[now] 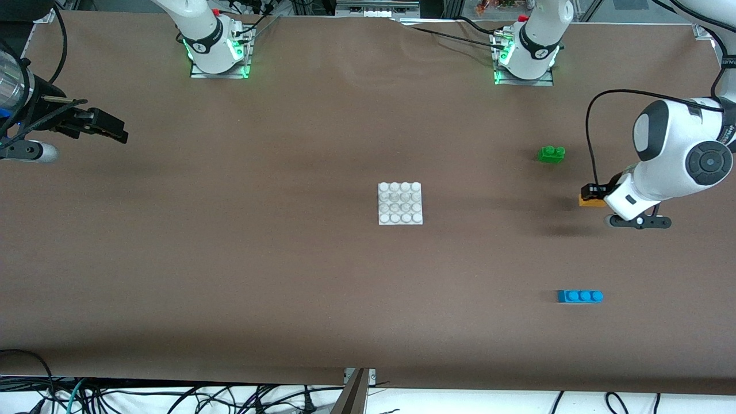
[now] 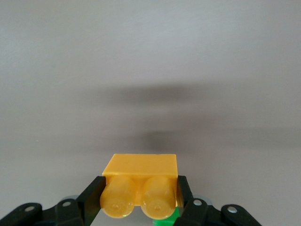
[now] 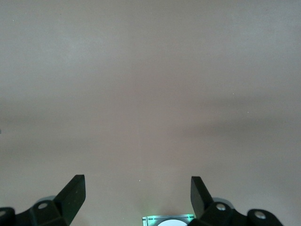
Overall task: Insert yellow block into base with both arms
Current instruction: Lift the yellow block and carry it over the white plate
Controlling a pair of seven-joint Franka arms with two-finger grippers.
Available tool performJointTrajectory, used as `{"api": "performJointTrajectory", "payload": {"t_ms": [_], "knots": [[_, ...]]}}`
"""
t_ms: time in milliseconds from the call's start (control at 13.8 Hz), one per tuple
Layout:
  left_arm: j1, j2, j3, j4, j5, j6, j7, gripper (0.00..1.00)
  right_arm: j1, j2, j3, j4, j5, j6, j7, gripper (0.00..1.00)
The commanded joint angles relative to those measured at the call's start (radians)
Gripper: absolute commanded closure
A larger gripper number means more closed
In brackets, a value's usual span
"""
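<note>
We see the left gripper (image 2: 139, 195) clamped on the yellow block (image 2: 140, 186), one finger (image 2: 91, 197) against each end of it; in the left wrist view its two round studs face the camera and its body is a plain orange-yellow slab, with a sliver of green showing just under it. In the front view only a corner of that block (image 1: 591, 200) shows, the rest hidden by the left arm's wrist, but it hangs well above the table (image 1: 230, 259). It sits at about three o'clock from the base (image 1: 400, 203), well apart, toward the left arm's end. The base is a white square plate with a four-by-four grid of studs, nothing on it. The green brick (image 1: 551, 153) lies at about eleven o'clock from the block, the blue brick (image 1: 579, 296) at about six o'clock. The right gripper (image 1: 106, 127) hangs with jaws wide and empty over bare table at the right arm's end, its arm cut off by the frame edge.
</note>
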Motion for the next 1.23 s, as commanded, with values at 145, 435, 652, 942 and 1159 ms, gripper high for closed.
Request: {"api": "performJointTrajectory", "payload": {"t_ms": [145, 435, 652, 942, 1159], "knots": [[-0.015, 0.031, -0.212, 0.165, -0.062, -0.093, -0.201, 0.50, -0.005, 0.009, 0.000, 0.024, -0.005, -0.008, 0.000, 0.01], [-0.200, 0.143, -0.211, 0.324, -0.140, -0.093, -0.381, 0.50, -0.005, 0.009, 0.001, 0.024, 0.000, -0.007, 0.009, 0.01], [-0.353, 0.223, -0.202, 0.429, -0.134, -0.095, -0.566, 0.49, -0.005, 0.009, 0.001, 0.024, 0.001, -0.008, 0.009, 0.01], [-0.466, 0.333, -0.194, 0.452, -0.055, -0.086, -0.631, 0.49, -0.005, 0.009, 0.000, 0.022, -0.005, -0.016, 0.001, 0.01], [-0.487, 0.381, -0.194, 0.451, -0.030, -0.058, -0.632, 0.47, -0.005, 0.011, 0.000, 0.022, -0.005, -0.016, 0.001, 0.01]]}}
